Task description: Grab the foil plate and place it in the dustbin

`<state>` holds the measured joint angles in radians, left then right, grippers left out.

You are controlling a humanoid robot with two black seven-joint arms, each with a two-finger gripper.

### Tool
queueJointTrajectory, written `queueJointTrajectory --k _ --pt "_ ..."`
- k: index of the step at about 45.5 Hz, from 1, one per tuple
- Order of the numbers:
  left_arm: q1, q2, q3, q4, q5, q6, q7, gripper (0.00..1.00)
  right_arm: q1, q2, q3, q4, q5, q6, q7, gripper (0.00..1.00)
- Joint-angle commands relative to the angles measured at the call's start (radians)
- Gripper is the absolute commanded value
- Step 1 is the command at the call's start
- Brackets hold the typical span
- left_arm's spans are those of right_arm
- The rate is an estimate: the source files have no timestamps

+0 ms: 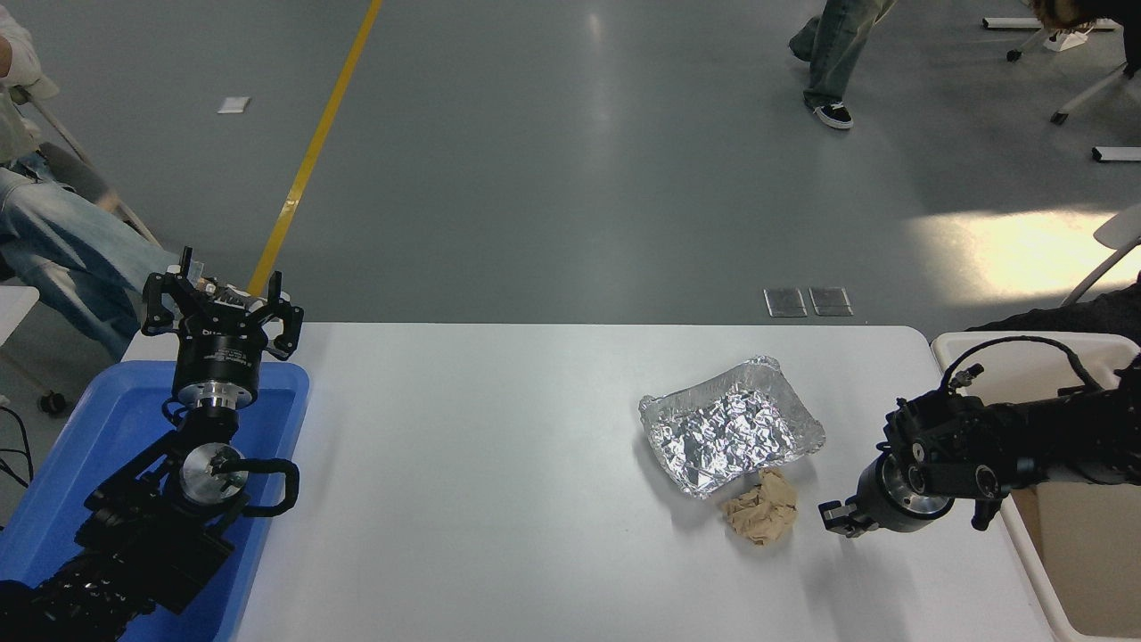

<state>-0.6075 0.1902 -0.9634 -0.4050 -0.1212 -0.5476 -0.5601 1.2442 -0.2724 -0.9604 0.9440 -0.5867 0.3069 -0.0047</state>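
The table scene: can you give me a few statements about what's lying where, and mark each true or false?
1. The foil plate lies on the white table. True.
2. The foil plate is already in the dustbin. False: it is on the table, left of the dustbin.
3. A crumpled brown paper wad sits just in front of the foil plate. True.
4. The right gripper is holding the foil plate. False: it is beside the paper wad, apart from the plate and holding nothing.
5. The left gripper is above the blue tray at the table's left. True.
6. The paper wad lies in the blue tray. False: it is on the table.
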Motion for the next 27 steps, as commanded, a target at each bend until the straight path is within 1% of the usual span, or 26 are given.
queueJointTrajectory --k 1,19,24,27 --pt "0.000 0.000 0.000 0.000 0.000 0.000 0.002 0.99 0.004 0.004 0.000 -0.001 0.001 0.001 0.000 0.00" --pt "0.000 0.002 0.002 0.000 0.000 0.000 0.002 0.99 0.058 -0.001 0.000 0.022 0.019 0.011 0.000 0.00" --pt "0.000 0.002 0.002 0.000 0.000 0.000 0.002 0.99 0.144 -0.013 -0.009 0.073 0.065 0.026 0.000 0.00" --pt "0.000 0.002 0.002 0.000 -0.002 0.000 0.002 0.99 0.242 -0.024 -0.021 0.139 0.111 0.069 0.000 0.00"
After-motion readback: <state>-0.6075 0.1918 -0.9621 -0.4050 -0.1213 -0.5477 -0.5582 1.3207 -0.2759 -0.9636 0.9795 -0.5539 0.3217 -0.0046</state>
